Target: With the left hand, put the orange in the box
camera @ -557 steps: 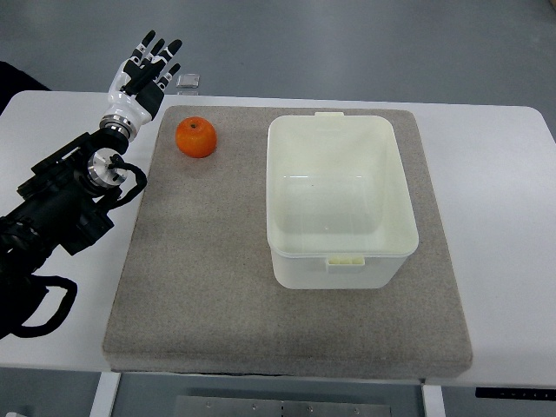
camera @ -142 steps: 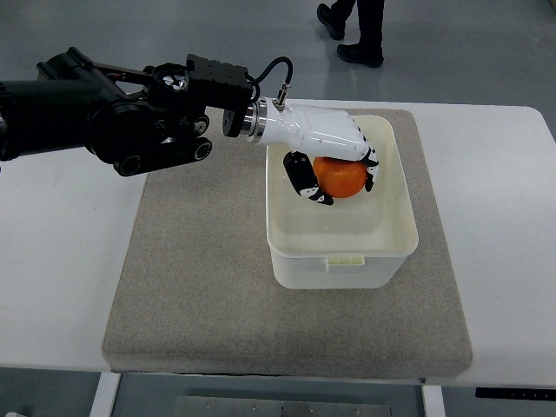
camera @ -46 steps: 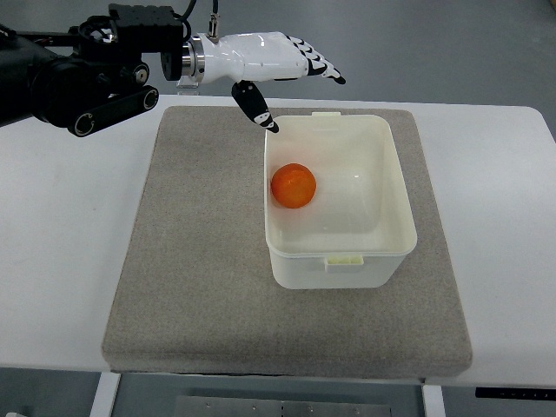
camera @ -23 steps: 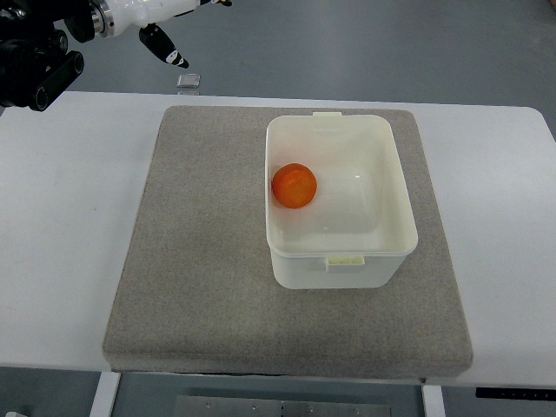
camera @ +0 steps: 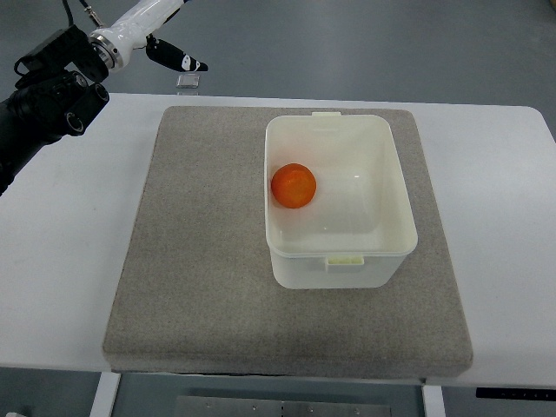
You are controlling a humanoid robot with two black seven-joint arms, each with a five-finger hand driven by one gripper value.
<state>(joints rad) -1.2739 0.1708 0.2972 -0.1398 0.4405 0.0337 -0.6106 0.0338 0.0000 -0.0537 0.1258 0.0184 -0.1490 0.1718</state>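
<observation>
The orange lies inside the white box, against its left wall. The box stands on the grey mat. My left hand is at the top left corner, high and far back from the box; its white palm runs off the top edge. Only the black-tipped thumb shows fully, sticking out with nothing in it. The black left arm comes in from the left edge. The right arm is out of view.
The mat covers the middle of a white table. A small clear square object lies just beyond the table's far edge, below the left hand.
The left arm has swung a little lower and to the right since half a second ago, with more of the forearm showing. The orange and box have not moved.
</observation>
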